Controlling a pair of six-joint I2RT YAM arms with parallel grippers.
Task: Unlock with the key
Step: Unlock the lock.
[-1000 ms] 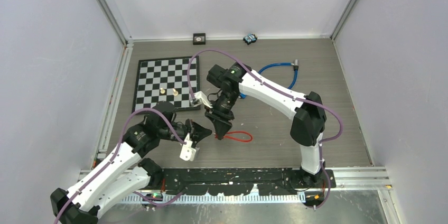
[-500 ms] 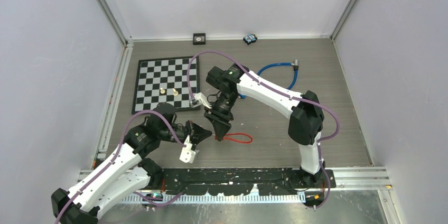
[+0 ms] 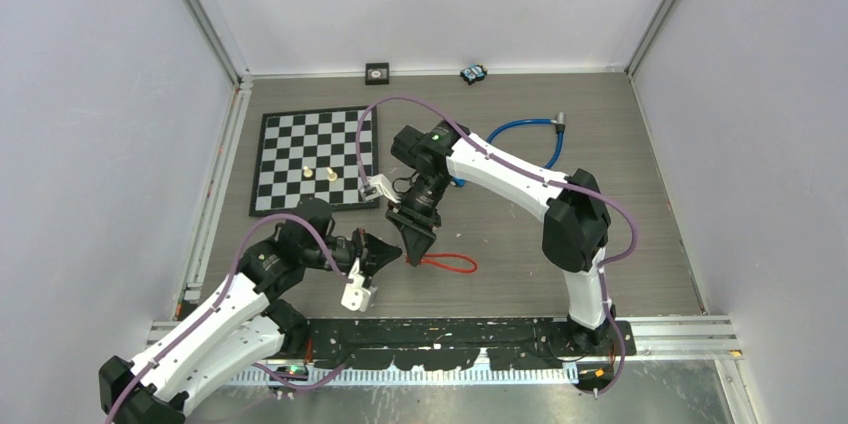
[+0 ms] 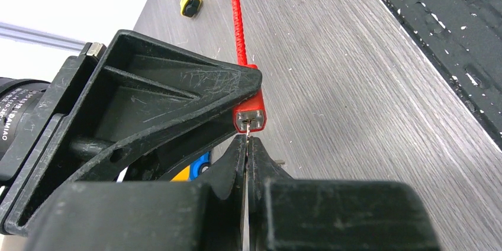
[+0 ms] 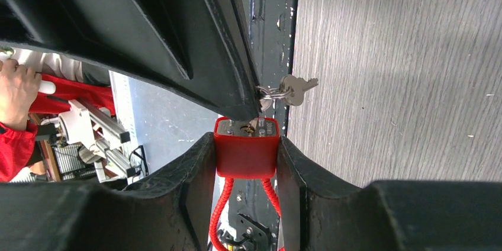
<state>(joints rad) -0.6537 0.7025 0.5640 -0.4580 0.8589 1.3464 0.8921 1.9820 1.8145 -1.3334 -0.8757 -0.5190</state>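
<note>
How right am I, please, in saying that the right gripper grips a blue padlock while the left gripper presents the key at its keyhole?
Not quite: the padlock is red, not blue, as the right wrist view shows plainly. The rest stands: the right gripper grips it, and the left gripper presents the key at its keyhole.

Chessboard (image 3: 290,139) lies left on grey tabletop (image 3: 620,194), w/ two pale pieces (image 3: 308,173) upright side by side nr its front edge. Blue cable (image 3: 525,127) curves at back-right. Small black square obj (image 3: 377,71) & small blue-black obj (image 3: 473,73) sit by back wall (image 3: 430,4), apart.
</note>
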